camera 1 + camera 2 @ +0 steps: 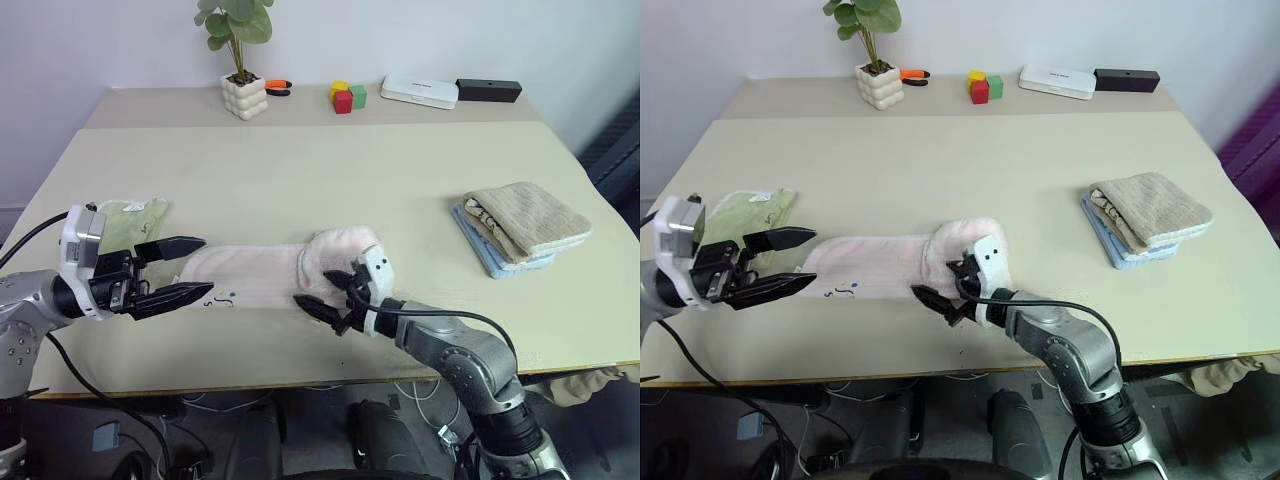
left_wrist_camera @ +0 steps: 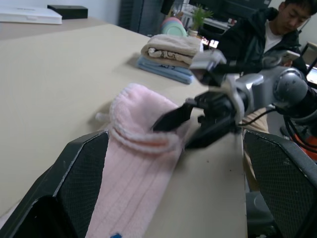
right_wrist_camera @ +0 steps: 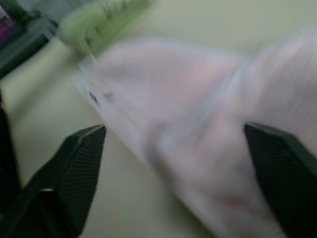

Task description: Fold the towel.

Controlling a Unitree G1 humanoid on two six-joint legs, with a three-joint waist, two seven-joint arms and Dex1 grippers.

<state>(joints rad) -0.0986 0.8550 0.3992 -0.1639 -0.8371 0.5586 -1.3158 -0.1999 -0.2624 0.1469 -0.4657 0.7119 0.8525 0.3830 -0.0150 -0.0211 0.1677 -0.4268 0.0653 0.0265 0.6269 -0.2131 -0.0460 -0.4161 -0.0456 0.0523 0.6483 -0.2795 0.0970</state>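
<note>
The pale pink towel (image 1: 250, 272) lies stretched along the table's front edge, and its right end is folded back over itself into a raised hump (image 1: 340, 252). A small dark drawing (image 1: 222, 298) marks its left corner. My left gripper (image 1: 207, 267) hovers open at the towel's left end, one finger on each side of its width. My right gripper (image 1: 318, 290) is at the front of the hump, open, its upper finger (image 2: 171, 118) against the fold and nothing clamped. In the right wrist view the towel (image 3: 198, 124) spreads between the wide fingers.
A light green cloth (image 1: 130, 222) lies just behind my left gripper. Folded tan and blue towels (image 1: 520, 225) sit at the right. At the back stand a potted plant (image 1: 244, 95), coloured blocks (image 1: 347, 96), a white box (image 1: 420, 91) and a black box (image 1: 488, 90). A person (image 2: 267, 29) sits beyond the table.
</note>
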